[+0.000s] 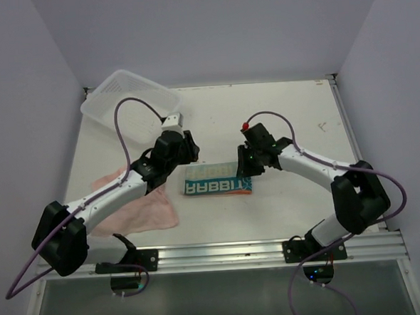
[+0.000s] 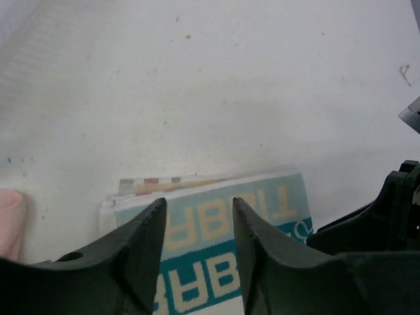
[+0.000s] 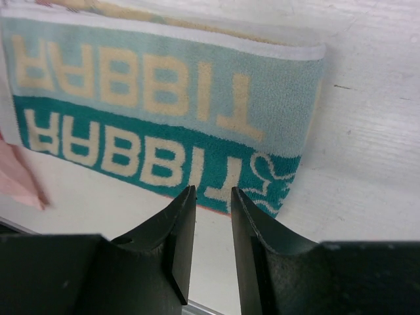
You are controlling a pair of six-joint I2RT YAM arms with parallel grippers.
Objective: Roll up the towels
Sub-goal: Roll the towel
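The left arm reaches from its base up and inward, elbow low and forearm slanted across the table (image 1: 293, 124), with its wrist just on the near side of the white mesh basket (image 1: 99, 89). The left gripper (image 2: 197, 216) hangs over the left end of the printed towel (image 1: 217, 188). Its jaws are parted and nothing is caught between them; the letters show through the gap.

The right arm bends at a high elbow and stretches inward, well to the right of the basket. The right gripper (image 3: 210, 197) sits at the towel's right end by its near edge, jaws slightly parted and gripping nothing.

The printed towel lies nearer the arm bases than the basket and to its right. It is folded into a long flat strip rather than rolled, with a pale teal band and a darker teal band, each carrying cream letters spelling RABBIT. An orange line runs along its near edge, and stacked layers show at its left end.

The pink towel (image 1: 145, 211) lies rumpled and spread out, nearer the bases than the basket, partly under the left forearm.
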